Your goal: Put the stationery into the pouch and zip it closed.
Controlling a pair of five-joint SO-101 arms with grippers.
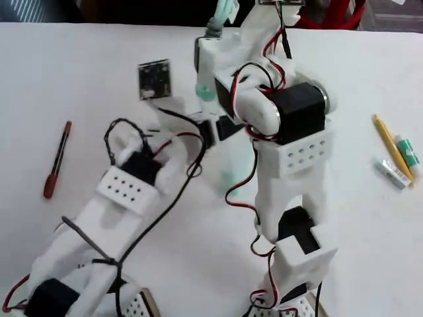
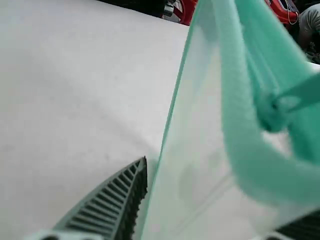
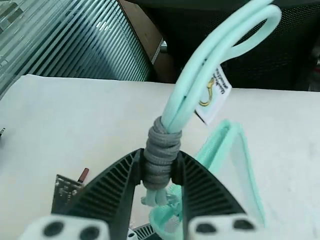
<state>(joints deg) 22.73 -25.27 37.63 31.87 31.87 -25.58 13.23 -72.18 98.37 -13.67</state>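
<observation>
Pressed up close to the left wrist camera is the pouch (image 2: 200, 165), a thin, see-through mint sleeve with a thicker woven zip band (image 2: 240, 130) and its slider (image 2: 272, 112). In the high view it hangs just above the table (image 1: 79, 59) near the centre. The left gripper (image 1: 210, 129) sits at its 9 o'clock side. I cannot tell whether that gripper is clamped on the wall or merely beside it.

At 12 o'clock from the pouch, the right gripper (image 3: 160, 162) is closed narrowly on the grey-wrapped knot of the pull cord (image 3: 161, 147), and the mint loop stands up beyond it.

The pouch looks very light, floppy and rather slick. The film would likely buckle or slip if pinched mid-wall, so the stiffer zip band or the cord is the better hold, with the mouth kept spread.

None of the stationery is in the pouch. A red pen (image 1: 57, 160) lies at 9 o'clock. At 3 o'clock a yellow pencil (image 1: 391, 146), a green-capped stick (image 1: 406, 150) and a small silver tube (image 1: 391, 173) lie close together. All look light, rigid and prone to roll, so they are best gripped across mid-barrel.
</observation>
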